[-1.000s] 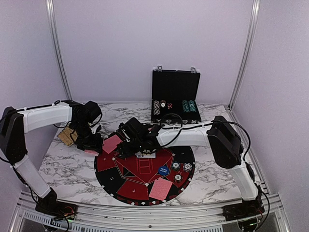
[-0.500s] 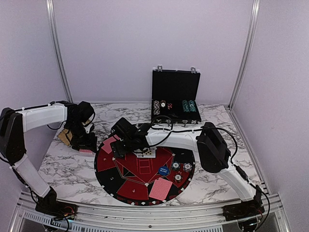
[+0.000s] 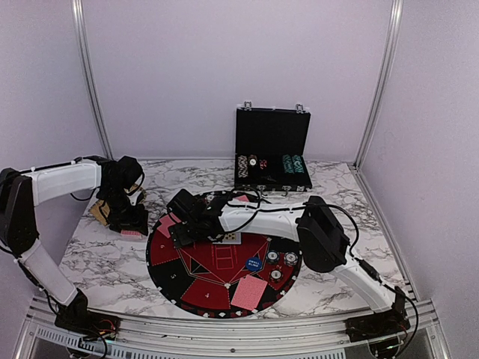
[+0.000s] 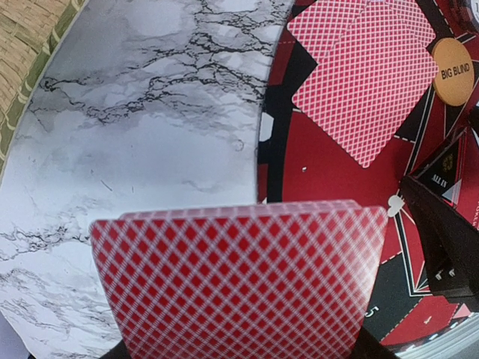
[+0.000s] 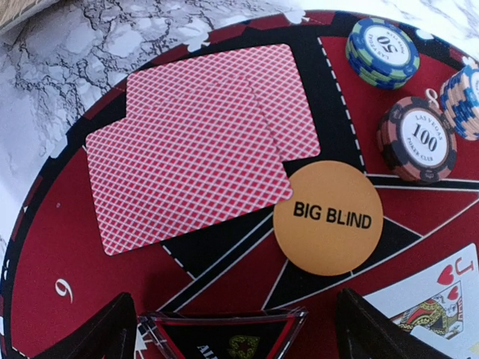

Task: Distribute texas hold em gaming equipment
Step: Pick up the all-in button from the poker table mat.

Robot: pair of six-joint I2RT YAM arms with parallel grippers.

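Surface: white marble-veined table [image 3: 97, 258] | middle: round black-and-red mat [image 3: 217, 262] lying flat | behind mat, far edge: black case [image 3: 272, 142], lid upright | left of mat: tan woven piece [image 3: 98, 212], partly hidden.

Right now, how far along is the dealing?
Done: two seats on the mat have red-backed cards, chips and a disc, here the BIG BLIND disc. In hand: the left pincer grips the deck; a clear ALL IN marker sits inside the right pincer. Left: other seats, like number 5, look bare; more chips sit in the case.
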